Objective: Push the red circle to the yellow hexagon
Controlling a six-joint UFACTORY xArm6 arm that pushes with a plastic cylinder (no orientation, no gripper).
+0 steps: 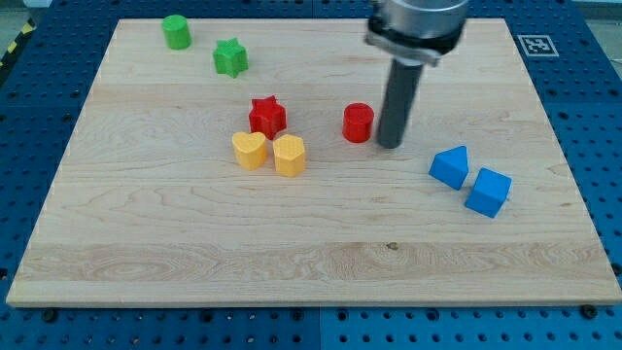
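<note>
Tip [390, 145] is sitting just right of the red circle [358, 123], no jaws showing on this rod, while the yellow hexagon [289, 156] is waiting further left on the bench [311, 253].

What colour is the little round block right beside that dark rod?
Red. The red circle sits just to the view's left of my tip, clearest in the camera view.

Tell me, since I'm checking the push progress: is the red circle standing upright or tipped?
Upright: the red circle shows its flat round top and stands on the board, with my tip just to its right in the view.
</note>
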